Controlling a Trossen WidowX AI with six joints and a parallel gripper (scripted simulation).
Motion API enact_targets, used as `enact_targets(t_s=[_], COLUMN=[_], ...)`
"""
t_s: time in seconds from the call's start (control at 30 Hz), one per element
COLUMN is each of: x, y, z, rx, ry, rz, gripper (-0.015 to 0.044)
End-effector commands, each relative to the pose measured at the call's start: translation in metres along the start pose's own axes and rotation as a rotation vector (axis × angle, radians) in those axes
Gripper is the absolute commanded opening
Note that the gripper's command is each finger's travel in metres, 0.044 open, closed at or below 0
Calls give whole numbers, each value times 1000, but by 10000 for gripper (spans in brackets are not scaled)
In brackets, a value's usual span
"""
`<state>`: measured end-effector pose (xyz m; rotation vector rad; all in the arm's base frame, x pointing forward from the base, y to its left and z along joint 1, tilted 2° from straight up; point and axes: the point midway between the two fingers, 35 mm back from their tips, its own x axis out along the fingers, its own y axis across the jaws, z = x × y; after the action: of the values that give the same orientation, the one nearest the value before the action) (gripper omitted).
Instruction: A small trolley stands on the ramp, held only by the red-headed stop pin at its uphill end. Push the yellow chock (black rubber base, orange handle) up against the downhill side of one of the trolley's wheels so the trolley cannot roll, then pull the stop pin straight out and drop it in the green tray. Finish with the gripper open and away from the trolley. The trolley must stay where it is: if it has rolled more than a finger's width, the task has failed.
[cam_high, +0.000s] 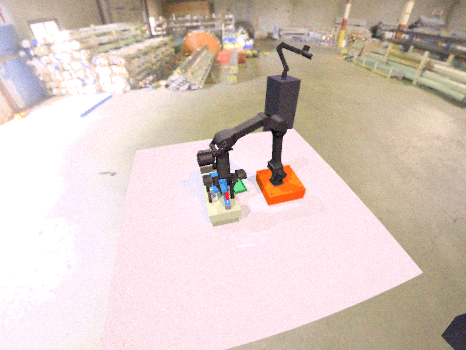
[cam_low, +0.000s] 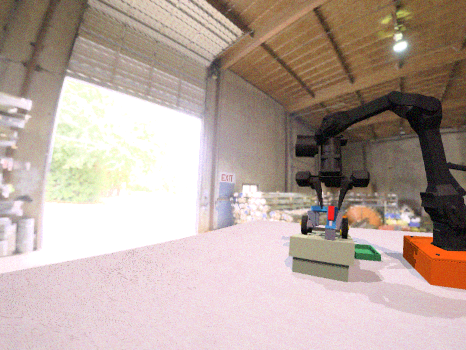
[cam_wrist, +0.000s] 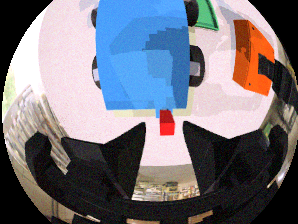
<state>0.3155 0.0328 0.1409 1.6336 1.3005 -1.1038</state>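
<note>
The blue trolley (cam_low: 315, 208) (cam_wrist: 142, 60) stands on the pale ramp (cam_high: 224, 216) (cam_low: 322, 248). The red-headed stop pin (cam_high: 227, 196) (cam_low: 331, 213) stands at the trolley's near, uphill end. My gripper (cam_high: 221, 197) (cam_low: 330, 206) (cam_wrist: 164, 125) points down over this end, fingers apart and open. In the wrist view the red head shows between the fingertips, with gaps on both sides. The chock is hidden. The green tray (cam_high: 240, 187) (cam_low: 367, 253) (cam_wrist: 206, 15) lies right of the ramp.
The arm's orange base (cam_high: 280, 187) (cam_low: 425, 262) (cam_wrist: 248, 55) stands to the right of the ramp and tray. My forearm reaches across above the tray side. A dark block (cam_high: 282, 100) stands behind the base at the table's back edge.
</note>
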Motion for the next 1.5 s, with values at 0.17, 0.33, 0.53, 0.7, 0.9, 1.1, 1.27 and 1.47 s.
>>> enact_targets(t_s=[0.17,0.33,0.53,0.7,0.9,1.1,1.27,1.47], x=[14,22,31,29,29,29,26,21], y=[-1,-1,-2,-1,-1,-1,-1,-4], z=[0,0,0,0,0,0,-1,-2], rx=[6,6,6,1,1,1,4,6], ry=[1,2,2,3,3,3,2,2], rz=[-6,-6,-6,-3,-3,-3,-5,-6], gripper=[190,190,190,138,58,0,0,0])
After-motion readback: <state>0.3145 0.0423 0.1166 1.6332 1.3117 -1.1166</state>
